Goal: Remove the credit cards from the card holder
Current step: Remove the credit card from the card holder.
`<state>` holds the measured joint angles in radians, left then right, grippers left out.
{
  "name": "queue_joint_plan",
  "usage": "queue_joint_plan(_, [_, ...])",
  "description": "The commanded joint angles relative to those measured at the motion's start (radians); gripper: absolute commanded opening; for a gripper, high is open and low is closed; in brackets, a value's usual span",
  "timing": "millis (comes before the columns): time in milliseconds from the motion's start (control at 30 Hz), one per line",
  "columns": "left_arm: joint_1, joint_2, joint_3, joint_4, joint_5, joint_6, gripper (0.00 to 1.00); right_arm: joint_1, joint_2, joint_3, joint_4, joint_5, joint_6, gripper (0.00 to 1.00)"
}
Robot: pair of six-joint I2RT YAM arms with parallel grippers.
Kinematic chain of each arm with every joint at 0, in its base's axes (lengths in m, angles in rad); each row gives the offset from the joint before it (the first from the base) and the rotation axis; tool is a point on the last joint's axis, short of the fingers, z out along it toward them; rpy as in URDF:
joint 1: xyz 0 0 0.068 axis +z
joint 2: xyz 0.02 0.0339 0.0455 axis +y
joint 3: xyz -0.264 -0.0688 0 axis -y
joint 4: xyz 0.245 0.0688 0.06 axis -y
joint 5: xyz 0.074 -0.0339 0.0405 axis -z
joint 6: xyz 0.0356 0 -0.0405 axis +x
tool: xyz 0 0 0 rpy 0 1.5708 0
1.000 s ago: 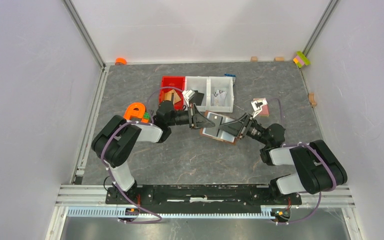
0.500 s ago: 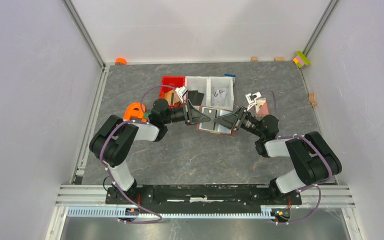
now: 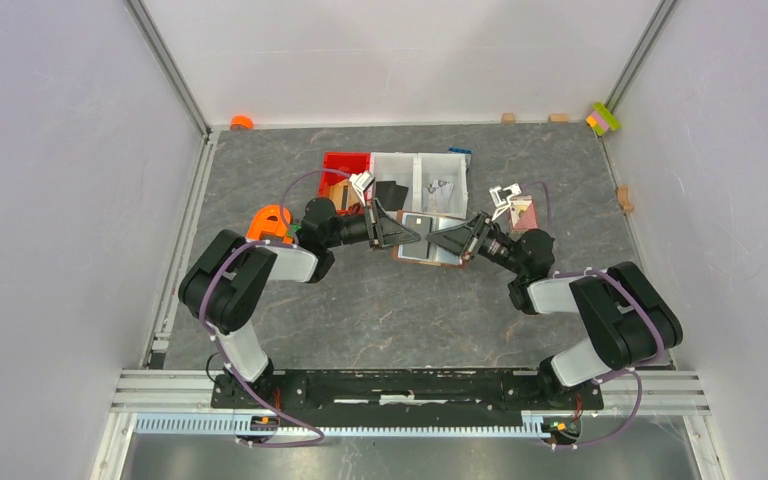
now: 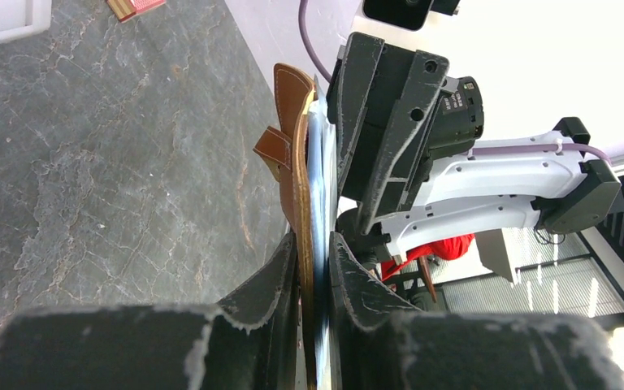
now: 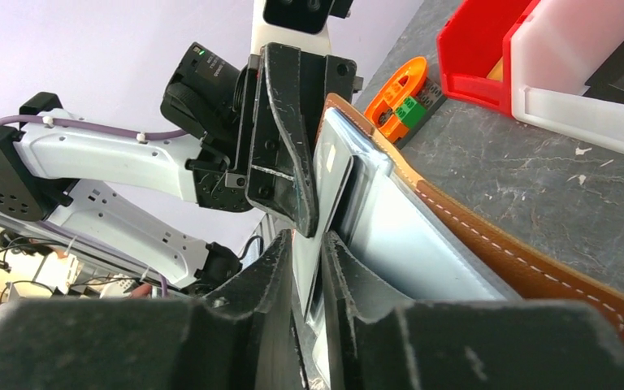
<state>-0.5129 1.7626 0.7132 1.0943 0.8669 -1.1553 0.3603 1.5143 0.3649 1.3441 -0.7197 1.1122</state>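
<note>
Lifted off the grey table near its middle, with the white bins at 12 o'clock, the card holder hung between the two arms. The left gripper came in from 9 o'clock, its jaws nearly closed on the wallet's edge, brown leather and pale lining pinched together. The right gripper came in from 3 o'clock, narrowed to a sliver on a thin grey sheet that I took for one of the credit cards — though it could have been a lining flap. The leather looked soft and likely to fold or twist, so holding it by the stitched edge seemed sound. The cards looked stiff, light and slick, best nipped on an exposed corner and drawn straight along the pocket. How many cards remained inside was hidden, the pocket mouth was masked by fingers in both wrist views, and the overhead view showed the wallet too small to see whether anything had slid out.
</note>
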Motion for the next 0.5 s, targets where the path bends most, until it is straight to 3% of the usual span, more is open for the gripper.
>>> queue_joint_plan(0, [-0.071, 0.014, 0.004, 0.007, 0.046, 0.012, 0.15, 0.071, -0.008, 0.075, 0.048, -0.047, -0.005, 0.20])
queue_joint_plan(167, [-0.066, 0.005, -0.005, -0.001, 0.038, 0.022, 0.23, 0.068, -0.019, 0.067, -0.036, -0.024, -0.051, 0.01])
queue_joint_plan(467, [-0.018, 0.008, -0.066, 0.152, 0.034, -0.054, 0.37, 0.013, -0.041, 0.032, -0.045, -0.013, -0.041, 0.00])
